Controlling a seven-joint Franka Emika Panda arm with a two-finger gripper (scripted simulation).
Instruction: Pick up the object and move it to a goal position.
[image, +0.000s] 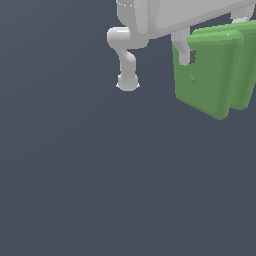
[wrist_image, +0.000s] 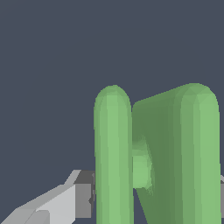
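Item: small bright green H-shaped piece (image: 212, 75), two flat rounded slabs standing parallel and joined by a short crossbar, the latter visible between the slabs in the wrist view (wrist_image: 141, 166). Location: upper part of the exterior view's right, held off the plain dark grey-blue ground (image: 100, 190), slabs hanging roughly upright with a slight tilt. Holder: pale grey two-fingered gripper (image: 212, 47) of the white robot arm (image: 150, 20), clenched on the piece from outside; one finger (image: 184, 50) presses its dark pad against the outer face of the nearer slab, and the wrist view shows a finger (wrist_image: 65, 199) touching a slab likewise. The second finger is mostly hidden behind the piece.
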